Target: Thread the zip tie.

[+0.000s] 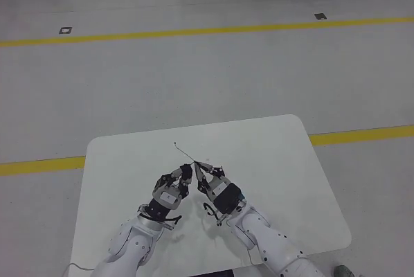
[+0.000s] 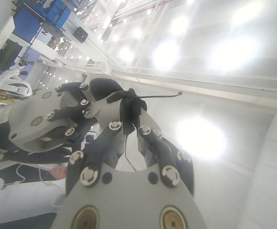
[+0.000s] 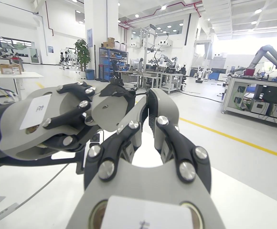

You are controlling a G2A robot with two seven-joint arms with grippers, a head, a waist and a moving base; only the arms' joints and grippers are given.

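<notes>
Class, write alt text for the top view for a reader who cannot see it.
The left gripper and right gripper meet tip to tip over a white table, a thin black zip tie jutting out from between them, away from the robot.

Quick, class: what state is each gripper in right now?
Left gripper: closed on the zip tie.
Right gripper: closed; grasped object cannot be told.
</notes>
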